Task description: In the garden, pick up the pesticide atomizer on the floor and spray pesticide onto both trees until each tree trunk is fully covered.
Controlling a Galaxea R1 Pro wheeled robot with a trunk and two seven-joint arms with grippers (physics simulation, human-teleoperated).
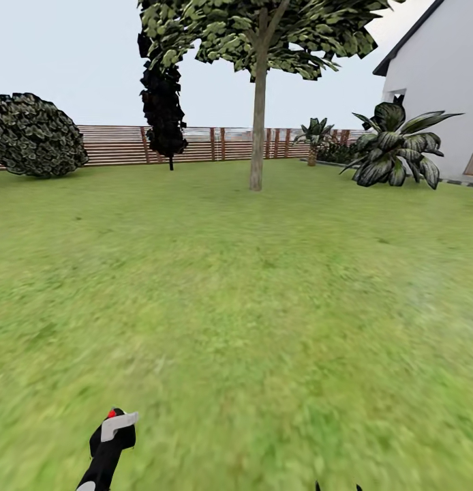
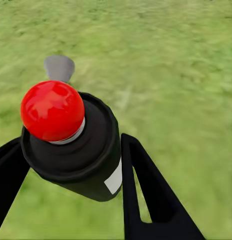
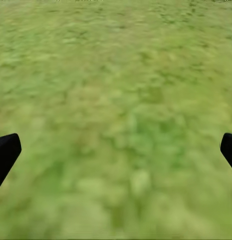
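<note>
The pesticide atomizer (image 2: 75,150) is a black bottle with a red round cap and a grey nozzle. My left gripper (image 2: 70,165) is shut on it, one black finger on each side of its body. In the head view the atomizer (image 1: 112,436) shows at the bottom left, held above the lawn. A tree with a slim tan-grey trunk (image 1: 257,123) and a leafy green crown stands far ahead, in the middle of the garden. My right gripper (image 3: 116,150) is open over bare grass, its fingertips (image 1: 337,487) just visible at the head view's bottom edge.
A dark narrow tree (image 1: 163,102) and a round bush (image 1: 33,135) stand by the brown slat fence (image 1: 114,144). A large broad-leaved plant (image 1: 394,146) and a small palm (image 1: 313,136) grow near the white house (image 1: 441,82) at right. Open lawn (image 1: 250,286) stretches between me and the tree.
</note>
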